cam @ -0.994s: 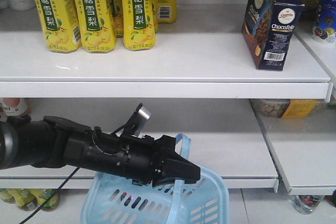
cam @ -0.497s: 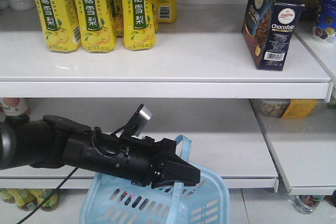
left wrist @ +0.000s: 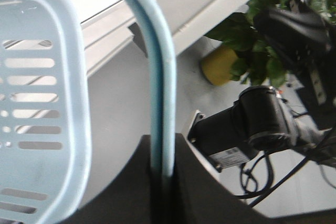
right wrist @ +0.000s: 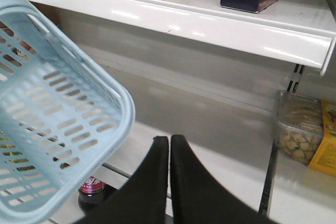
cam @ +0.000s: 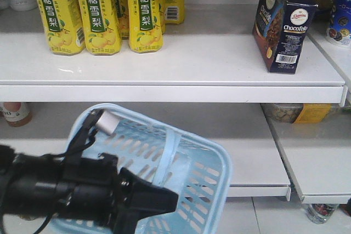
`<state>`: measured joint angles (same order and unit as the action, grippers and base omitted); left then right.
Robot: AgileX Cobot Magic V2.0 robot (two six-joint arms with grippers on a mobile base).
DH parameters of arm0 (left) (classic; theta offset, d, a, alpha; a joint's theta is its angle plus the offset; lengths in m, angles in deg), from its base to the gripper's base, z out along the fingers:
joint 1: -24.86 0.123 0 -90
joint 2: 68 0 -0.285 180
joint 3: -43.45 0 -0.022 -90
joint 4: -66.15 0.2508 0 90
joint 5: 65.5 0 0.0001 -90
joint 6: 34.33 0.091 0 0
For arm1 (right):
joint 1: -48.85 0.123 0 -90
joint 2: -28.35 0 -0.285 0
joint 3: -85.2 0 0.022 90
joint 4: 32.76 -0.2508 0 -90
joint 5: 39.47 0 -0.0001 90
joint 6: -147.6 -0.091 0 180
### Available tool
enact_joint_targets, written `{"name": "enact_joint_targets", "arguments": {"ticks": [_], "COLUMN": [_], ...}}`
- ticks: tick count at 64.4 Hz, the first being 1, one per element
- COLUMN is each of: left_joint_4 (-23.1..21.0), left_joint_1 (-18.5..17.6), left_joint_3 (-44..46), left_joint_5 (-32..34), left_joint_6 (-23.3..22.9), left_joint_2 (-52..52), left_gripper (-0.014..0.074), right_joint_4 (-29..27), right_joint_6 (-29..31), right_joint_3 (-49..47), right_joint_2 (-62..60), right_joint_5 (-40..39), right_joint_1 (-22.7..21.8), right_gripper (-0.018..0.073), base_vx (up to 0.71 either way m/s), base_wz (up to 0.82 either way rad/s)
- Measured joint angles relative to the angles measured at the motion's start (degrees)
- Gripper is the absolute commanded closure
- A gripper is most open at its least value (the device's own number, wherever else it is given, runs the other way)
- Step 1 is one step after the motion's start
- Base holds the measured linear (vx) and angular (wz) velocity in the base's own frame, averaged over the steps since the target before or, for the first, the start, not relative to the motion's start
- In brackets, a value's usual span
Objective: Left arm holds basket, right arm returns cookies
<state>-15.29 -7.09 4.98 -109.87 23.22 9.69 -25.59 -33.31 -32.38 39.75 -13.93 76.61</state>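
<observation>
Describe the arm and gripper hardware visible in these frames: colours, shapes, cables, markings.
Left arm: thick, matte black, blocky housing with black cables looping along it and a small silver-white tab sticking up. Left gripper: two smooth black wedge-shaped fingers. Right gripper: two smooth black fingers tapering to rounded tips, no markings visible. Right arm: black cylindrical joint, white label on its mount, loose black cables beneath.

Basket (cam: 186, 173): light blue, slotted sides.
Cookies (cam: 282, 23): dark navy box, white lettering, white barcode label.
Drink cartons (cam: 98, 12): yellow, green label panel.
Left arm (cam: 66, 193): black.
Shelf (cam: 219, 64): white.
</observation>
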Motion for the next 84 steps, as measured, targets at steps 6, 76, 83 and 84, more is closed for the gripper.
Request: {"name": "enact_joint_targets", "arguments": {"ticks": [6,76,83,84], "left_joint_4": [0.99,78.74,79.31,79.53], "left_joint_1": [-1.27,10.27,14.95,15.54], "left_joint_3": [-5.27,-40.71,-40.71,-40.71], "left_joint_5": [7.14,40.02,37.75,37.42], "left_joint_6": [0.00,-68.43,-68.18,-68.18], "left_joint_2": [-7.68,-61.33,-64.50,-65.01], "left_gripper": [0.0603,0.0603,0.0603,0.0603], "right_joint_4": [0.00,0.00,0.00,0.00], "right_joint_6": [0.00,0.00,0.00,0.00], "right_joint_3": [0.00,0.00,0.00,0.00], "right_joint_2": [0.00,0.00,0.00,0.00], "right_joint_5": [0.00,0.11,0.16,0.16], "right_joint_1": [0.00,0.00,0.00,0.00], "right_gripper": [0.0568,0.0568,0.0568,0.0568], "base_vx": [0.00,0.00,0.00,0.00], "base_wz": [0.00,0.00,0.00,0.00]}}
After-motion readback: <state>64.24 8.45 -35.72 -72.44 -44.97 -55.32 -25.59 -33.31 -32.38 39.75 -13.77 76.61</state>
